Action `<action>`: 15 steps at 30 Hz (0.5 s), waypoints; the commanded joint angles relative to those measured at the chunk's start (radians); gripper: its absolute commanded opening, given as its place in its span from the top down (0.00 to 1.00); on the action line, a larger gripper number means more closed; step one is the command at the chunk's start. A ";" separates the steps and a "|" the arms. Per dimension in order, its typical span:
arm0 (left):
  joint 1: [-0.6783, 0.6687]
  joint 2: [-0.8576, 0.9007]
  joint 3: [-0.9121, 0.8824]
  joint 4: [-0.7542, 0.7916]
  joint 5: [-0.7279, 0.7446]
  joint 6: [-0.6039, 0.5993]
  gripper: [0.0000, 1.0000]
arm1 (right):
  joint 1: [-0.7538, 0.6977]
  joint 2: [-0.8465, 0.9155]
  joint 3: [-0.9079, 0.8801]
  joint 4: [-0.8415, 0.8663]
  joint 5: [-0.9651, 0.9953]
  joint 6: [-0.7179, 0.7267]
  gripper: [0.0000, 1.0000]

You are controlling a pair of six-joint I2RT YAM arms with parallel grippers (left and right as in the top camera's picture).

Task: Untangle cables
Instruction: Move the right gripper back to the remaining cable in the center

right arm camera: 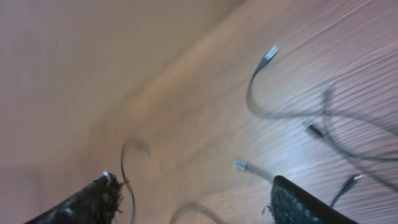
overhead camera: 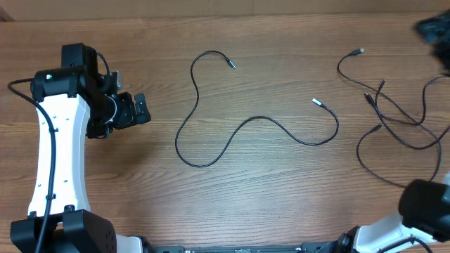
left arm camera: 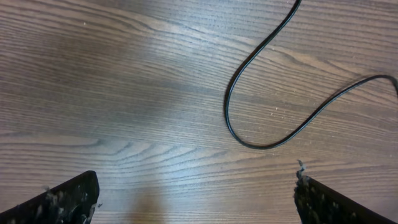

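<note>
One black cable (overhead camera: 246, 125) lies alone in a long S-curve at the table's middle, with silver tips at both ends. A tangle of several black cables (overhead camera: 394, 116) lies at the right. My left gripper (overhead camera: 137, 110) is open and empty, left of the single cable; its wrist view shows that cable's loop (left arm camera: 249, 134) ahead of the fingers (left arm camera: 196, 199). My right gripper is a blur at the top right edge of the overhead view; its arm (overhead camera: 425, 204) shows at the lower right. Its wrist view is blurred, fingers (right arm camera: 193, 199) apart and empty, with the tangled cables (right arm camera: 323, 118) ahead.
The wooden table (overhead camera: 246, 204) fills the views. My right gripper is at the far right corner. The left arm's base (overhead camera: 60, 228) stands at the lower left.
</note>
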 commanded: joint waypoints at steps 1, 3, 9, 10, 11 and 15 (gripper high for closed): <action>0.000 -0.013 -0.006 0.003 0.008 -0.015 0.00 | 0.144 0.019 -0.056 -0.021 -0.007 -0.171 0.20; 0.000 -0.013 -0.006 0.003 0.008 -0.014 0.00 | 0.240 0.032 -0.107 -0.020 0.005 -0.166 0.20; 0.001 -0.013 -0.006 0.005 0.008 -0.014 0.00 | 0.510 0.061 -0.330 0.157 0.131 0.088 0.17; 0.001 -0.013 -0.006 0.005 0.008 -0.014 0.00 | 0.540 0.062 -0.357 0.179 0.166 0.129 0.15; 0.001 -0.013 -0.006 0.005 0.008 -0.014 0.00 | 0.579 0.063 -0.391 0.210 0.212 0.188 0.07; 0.001 -0.013 -0.006 0.005 0.008 -0.014 0.00 | 0.695 0.063 -0.479 0.317 0.257 0.307 0.00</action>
